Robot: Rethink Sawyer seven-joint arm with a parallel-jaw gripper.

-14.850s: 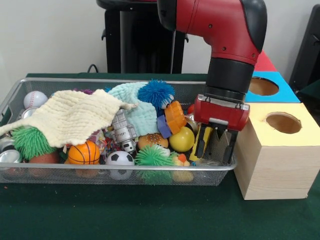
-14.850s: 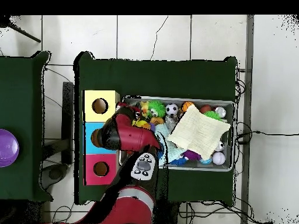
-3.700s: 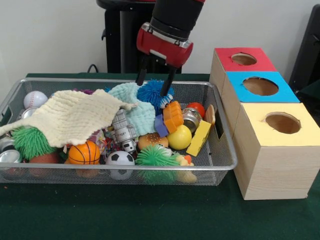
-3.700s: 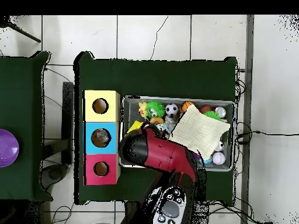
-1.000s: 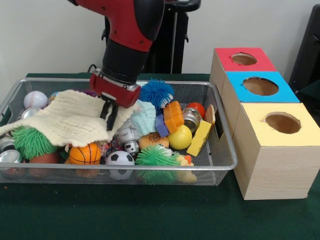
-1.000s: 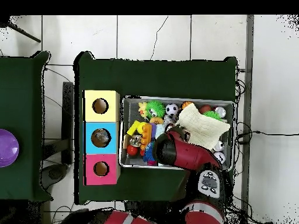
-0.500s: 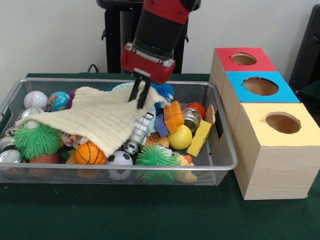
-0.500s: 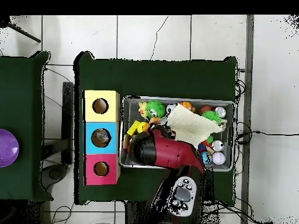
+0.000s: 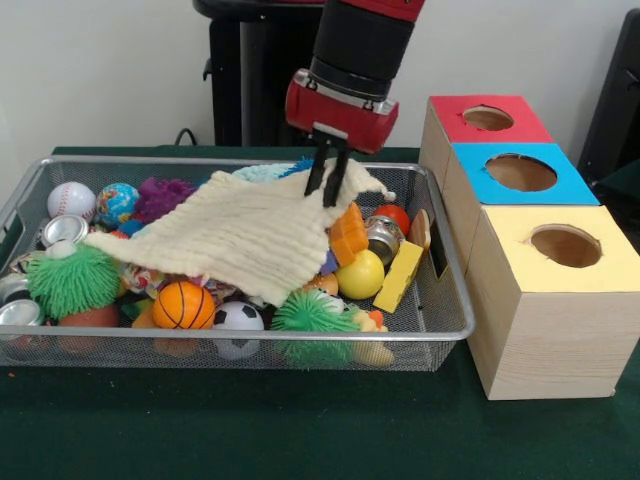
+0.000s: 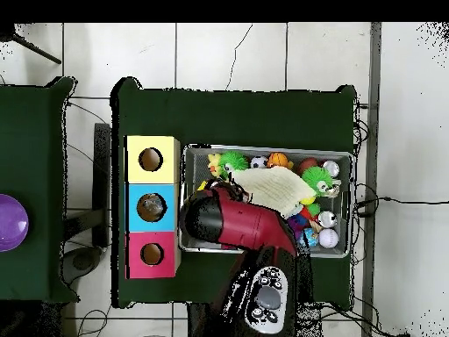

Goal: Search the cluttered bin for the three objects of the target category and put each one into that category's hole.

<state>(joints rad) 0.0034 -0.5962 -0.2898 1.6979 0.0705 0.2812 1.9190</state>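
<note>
My gripper [image 9: 330,186] hangs over the back right part of the wire bin [image 9: 440,335], shut on a corner of the cream cloth [image 9: 240,235]. The cloth is stretched rightward across the middle of the pile. Uncovered at the left are a baseball [image 9: 70,199], a globe ball [image 9: 118,202] and a purple fuzzy toy [image 9: 165,195]. In front lie a basketball [image 9: 183,305], a soccer ball [image 9: 238,318] and green fuzzy balls [image 9: 72,280]. A yellow ball [image 9: 362,275], a yellow block [image 9: 400,275] and an orange toy [image 9: 348,232] sit at the right. In the overhead view the arm [image 10: 241,224] hides the gripper beside the cloth [image 10: 276,189].
Three wooden boxes with round holes stand right of the bin: red-topped [image 9: 487,118], blue-topped [image 9: 520,172] and yellow-topped [image 9: 565,245]. A silver can [image 9: 382,238] and a red ball [image 9: 392,215] lie by the bin's right wall. A purple object [image 10: 10,221] sits on a separate table.
The gripper has moved right holding the cloth corner, dragging the cloth off the left side. The globe ball and purple fuzzy toy now show; the blue fuzzy ball and robot toy are covered.
</note>
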